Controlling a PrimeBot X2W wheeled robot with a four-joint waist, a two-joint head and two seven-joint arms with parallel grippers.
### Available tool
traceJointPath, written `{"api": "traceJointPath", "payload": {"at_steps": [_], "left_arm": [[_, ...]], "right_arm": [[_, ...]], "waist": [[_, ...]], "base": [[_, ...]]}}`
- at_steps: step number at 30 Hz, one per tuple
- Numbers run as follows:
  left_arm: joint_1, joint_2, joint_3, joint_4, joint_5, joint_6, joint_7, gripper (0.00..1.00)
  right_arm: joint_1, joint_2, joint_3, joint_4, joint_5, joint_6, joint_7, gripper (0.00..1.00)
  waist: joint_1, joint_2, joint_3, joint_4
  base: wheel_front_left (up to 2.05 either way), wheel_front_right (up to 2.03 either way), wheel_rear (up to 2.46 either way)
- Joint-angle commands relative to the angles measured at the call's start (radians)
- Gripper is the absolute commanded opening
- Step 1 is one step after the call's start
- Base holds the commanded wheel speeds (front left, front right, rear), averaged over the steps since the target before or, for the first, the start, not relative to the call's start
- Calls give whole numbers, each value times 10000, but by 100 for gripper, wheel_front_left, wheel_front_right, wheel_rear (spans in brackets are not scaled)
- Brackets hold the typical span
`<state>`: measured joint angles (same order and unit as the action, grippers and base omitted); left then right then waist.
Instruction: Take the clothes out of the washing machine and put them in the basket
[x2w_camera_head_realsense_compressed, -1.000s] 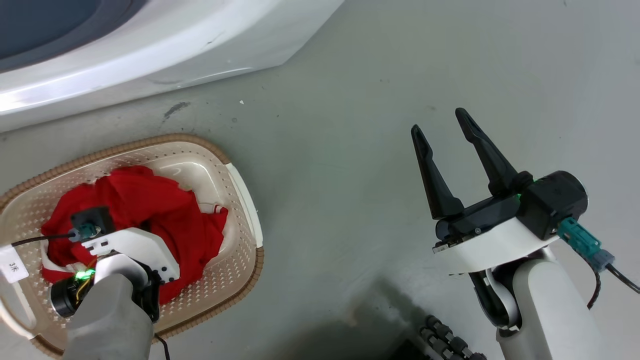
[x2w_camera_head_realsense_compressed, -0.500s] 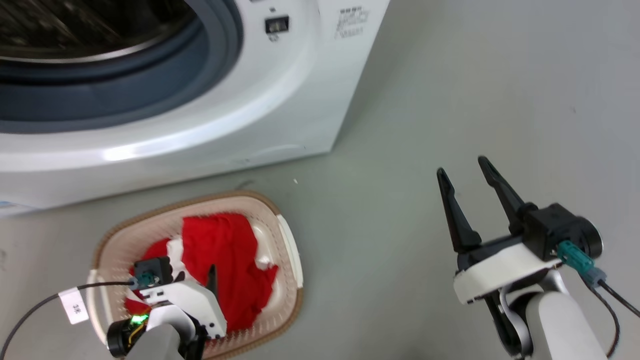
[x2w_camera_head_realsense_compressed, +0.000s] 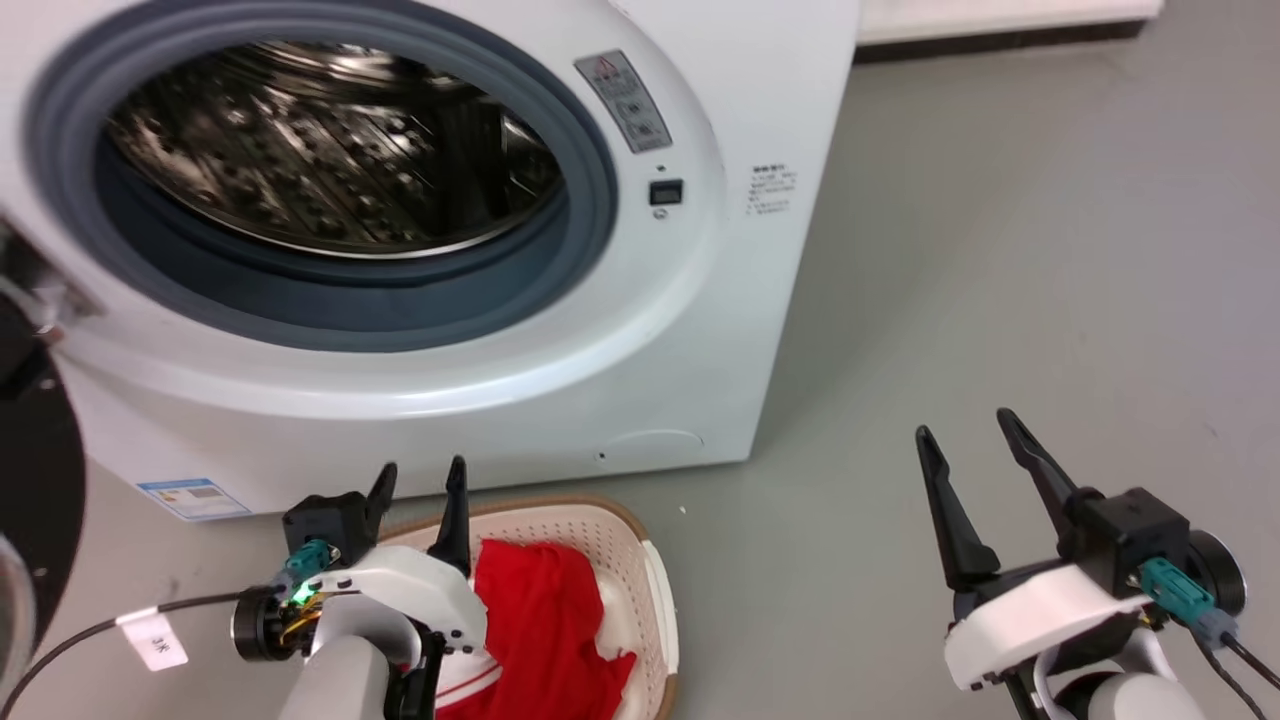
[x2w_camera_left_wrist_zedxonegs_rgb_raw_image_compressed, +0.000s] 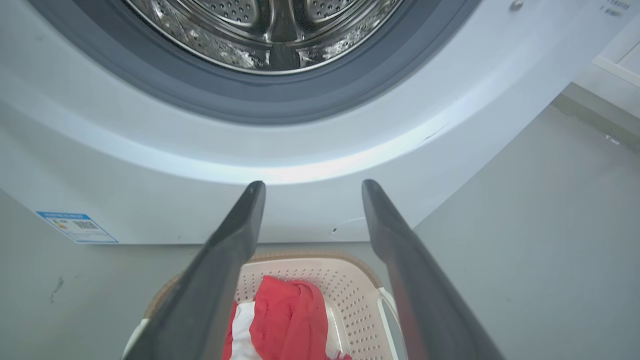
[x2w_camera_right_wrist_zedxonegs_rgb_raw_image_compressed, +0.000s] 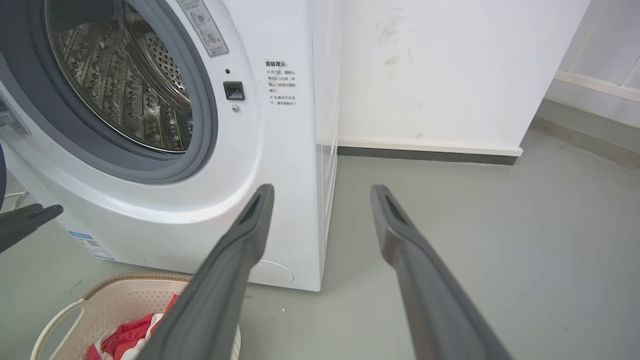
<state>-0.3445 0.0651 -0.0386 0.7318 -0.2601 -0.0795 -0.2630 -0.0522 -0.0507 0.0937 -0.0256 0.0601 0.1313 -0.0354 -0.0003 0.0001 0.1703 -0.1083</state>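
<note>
One clothes item (x2w_camera_head_realsense_compressed: 545, 630), red with white trim, is lying inside the one basket (x2w_camera_head_realsense_compressed: 625, 545). The basket is sitting on the floor (x2w_camera_head_realsense_compressed: 1000, 250), just in front of the washing machine (x2w_camera_head_realsense_compressed: 700, 330) at its bottom front edge. Two end effectors: the left end effector (x2w_camera_head_realsense_compressed: 422, 466) is hovering over the basket's left rim, fingers spread, empty. The right end effector (x2w_camera_head_realsense_compressed: 962, 423) is hovering over bare floor well to the right, fingers also spread.

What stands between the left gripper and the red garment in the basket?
Nothing visible does. The left gripper hangs open above the basket, and the clothes lie uncovered inside it, in plain sight between the fingers in the left wrist view.
</note>
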Motion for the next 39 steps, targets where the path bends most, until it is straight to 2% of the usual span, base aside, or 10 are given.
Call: {"api": "traceJointPath", "payload": {"at_steps": [1,9,18,28,39], "left_arm": [[469,-30,-6,-902,192,147,-22,100],[1684,-86,-122,-4163,870,520,-23,100],[2968,279,-291,-5984,1423,851,233,100],[3782,413,-187,-6713,1229,1000,746,100],[3809,447,-239,-6859,1134,1110,784,100]], "right_arm": [[255,14,-94,-163,-48,-9,21,100],[826,14,-455,-517,-109,-9,299,100],[1482,13,-787,-658,-327,-9,536,100],[1782,13,-865,-799,-234,-9,594,100],[1736,13,-773,-900,-237,-9,655,100]], "waist": [[3,-1,-527,401],[3,-1,-1234,824],[3,-1,-1801,976],[3,-1,-1897,963],[3,-1,-1848,1032]], "base": [[0,0,0],[0,0,0],[0,0,0],[0,0,0],[0,0,0]]}}
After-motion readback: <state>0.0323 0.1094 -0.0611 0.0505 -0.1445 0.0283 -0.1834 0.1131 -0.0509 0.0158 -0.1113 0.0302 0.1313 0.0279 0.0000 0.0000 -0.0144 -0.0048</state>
